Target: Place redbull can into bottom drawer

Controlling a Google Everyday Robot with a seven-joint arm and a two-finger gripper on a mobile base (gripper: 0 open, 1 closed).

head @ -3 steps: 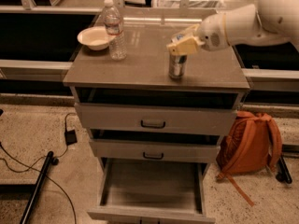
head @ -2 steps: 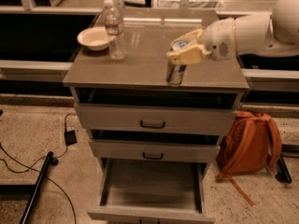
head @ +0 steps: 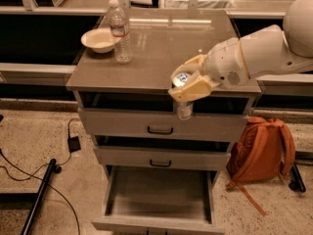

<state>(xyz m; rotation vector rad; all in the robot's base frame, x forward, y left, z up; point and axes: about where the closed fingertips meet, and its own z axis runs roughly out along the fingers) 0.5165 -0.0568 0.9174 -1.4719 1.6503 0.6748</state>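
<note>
Carrying the redbull can (head: 184,110), the pincer (head: 187,86) was pinched shut around its upper body. It hung just past the front edge of the desk (head: 161,48), level with the top drawer's (head: 146,124) front. The can was in the air, roughly upright, with its silver top showing between the fingers. The bottom drawer (head: 156,194) stood pulled open well below, its grey floor bare.

Risks, as a judgement:
- The can hung a little right of the drawer's middle, so a straight drop could clip the right wall or the middle drawer's (head: 161,156) front.
- The grip sat high on a slick metal can, so a quick descent might let it slip or tilt.
- A release from up high could make the can bounce or tip over inside.
- The arm could brush the desk edge on its way down.

Versus a second earlier, the can had left the desk top, where it had stood under the pincer, and had come forward over the edge. The water bottle (head: 121,31), bowl (head: 99,39) and orange backpack (head: 261,148) had not moved.
</note>
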